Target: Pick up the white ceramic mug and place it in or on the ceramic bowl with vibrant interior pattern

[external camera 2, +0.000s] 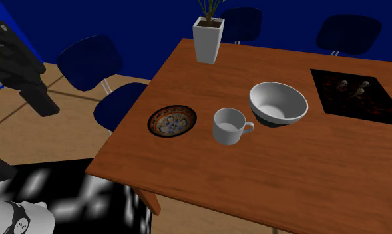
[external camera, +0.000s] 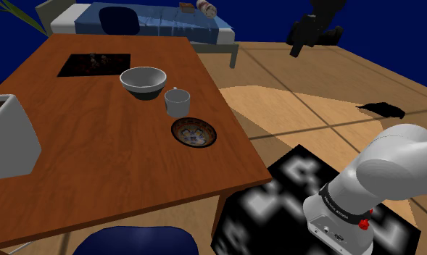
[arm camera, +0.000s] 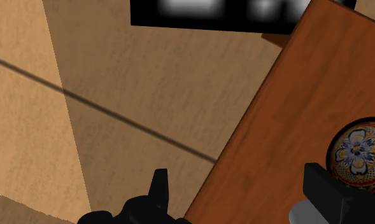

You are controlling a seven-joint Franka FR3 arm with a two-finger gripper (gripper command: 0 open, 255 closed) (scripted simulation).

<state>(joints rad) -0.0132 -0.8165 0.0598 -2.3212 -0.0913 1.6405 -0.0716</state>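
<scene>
You're at the approach step, I judge: your black end effector hangs open beyond the brown wooden table. The white handled mug stands at the shoulder view's eleven o'clock from the flower-patterned round bowl; reach over the mug next.

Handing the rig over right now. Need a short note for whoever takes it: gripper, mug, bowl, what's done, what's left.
Gripper: jaws open, holding nothing, up over the floor just off the table edge nearest the patterned bowl.
White mug: upright on the wooden table, between the patterned bowl and a plain white bowl, with a gap to the patterned one.
Done: nothing; the mug is not grasped.
Left: reach the mug, grasp, lift, set it in the patterned bowl, release.
</scene>
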